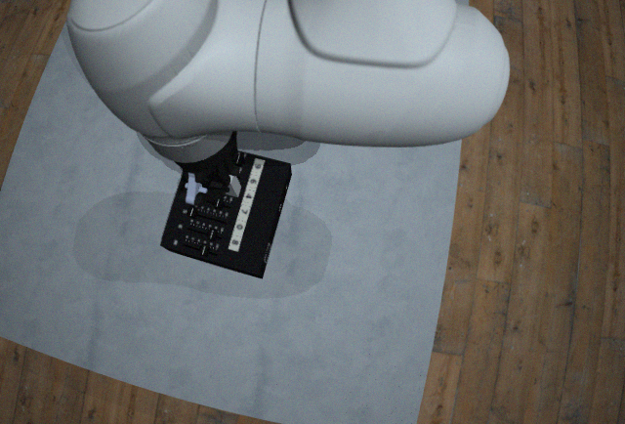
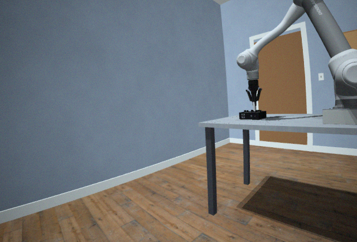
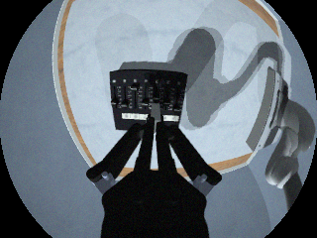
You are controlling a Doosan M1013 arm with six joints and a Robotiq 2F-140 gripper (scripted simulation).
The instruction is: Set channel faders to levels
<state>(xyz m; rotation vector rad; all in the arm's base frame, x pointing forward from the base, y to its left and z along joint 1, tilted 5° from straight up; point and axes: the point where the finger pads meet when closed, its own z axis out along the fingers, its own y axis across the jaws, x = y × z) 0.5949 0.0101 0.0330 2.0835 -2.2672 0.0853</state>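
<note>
Top view: arm [image 1: 303,46] covers the desk's [image 1: 267,217] upper-left corner — faders there hidden. Tape digits blurred, only partly legible. Cap lines too small in all 3 views. Table [image 2: 288,125] cut off at the right edge.

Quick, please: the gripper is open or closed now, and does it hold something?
Gripper: closed, fingers together, holding nothing, tips down at the lighting desk.

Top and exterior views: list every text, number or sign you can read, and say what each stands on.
"6 4 7 0 8": handwritten digits on the tape strip of the lighting desk; its topmost digit is blurred.
Lettering on the arm link: blurred, unreadable.
Fader scale marks: too small to read.
</note>
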